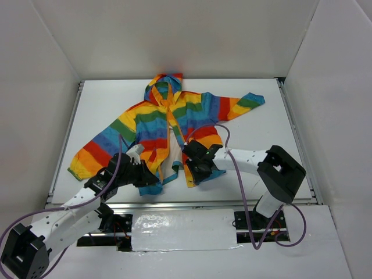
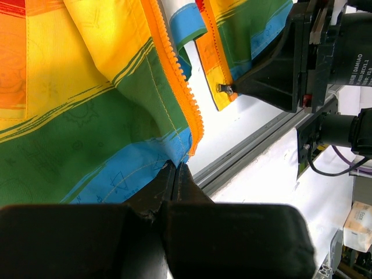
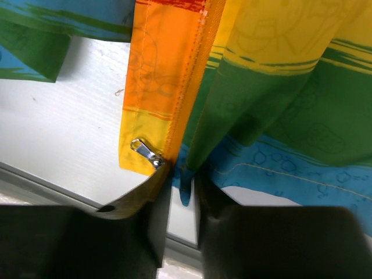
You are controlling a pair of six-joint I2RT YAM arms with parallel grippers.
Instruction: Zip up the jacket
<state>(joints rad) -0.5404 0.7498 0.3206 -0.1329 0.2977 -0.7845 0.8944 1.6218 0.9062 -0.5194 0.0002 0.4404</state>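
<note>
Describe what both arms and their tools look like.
Both arms are built alike: white tubular links, the left arm and right arm, joined by blocky black joints. A purple cable loops along each. The left tool and right tool have matte black wedge fingers. White DAMIAO lettering marks a black motor housing.

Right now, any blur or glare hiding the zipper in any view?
Top external: even light, rainbow-striped fabric jacket sharp, soft shadows only. Left wrist: orange zipper teeth crisp, black left tool dark and soft up close. Right wrist: silver metal zipper pull sharp with a small glint, right tool underexposed.
</note>
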